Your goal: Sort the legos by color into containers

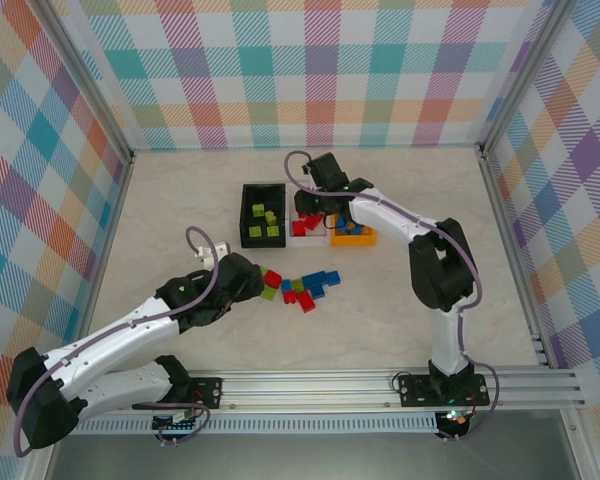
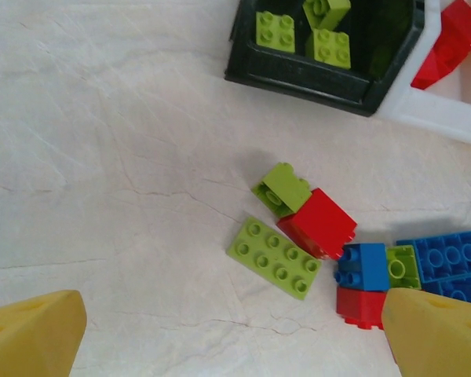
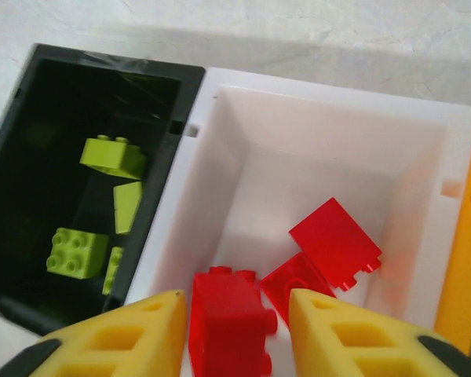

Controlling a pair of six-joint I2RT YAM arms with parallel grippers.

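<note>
Loose legos (image 1: pixel 300 288) in red, blue and lime green lie mid-table. My left gripper (image 2: pixel 231 330) hangs open above them, over bare table just short of a flat green plate (image 2: pixel 274 257). A red brick (image 2: pixel 322 222) and a small green one (image 2: pixel 281 187) lie beyond the plate. The black container (image 3: pixel 31 118) holds several green bricks (image 3: pixel 114 157). Over the white container (image 3: pixel 298 149) my right gripper (image 3: pixel 235 302) stands open. A blurred red brick (image 3: pixel 228 322) sits between its fingers, clear of the right finger. Two red bricks (image 3: pixel 334 239) lie in the white container below.
The orange container (image 1: pixel 353 236) with blue bricks stands right of the white one (image 1: pixel 308 228), and the three stand side by side. Blue bricks (image 2: pixel 447 255) crowd the pile's right side. Bare table lies left of the pile.
</note>
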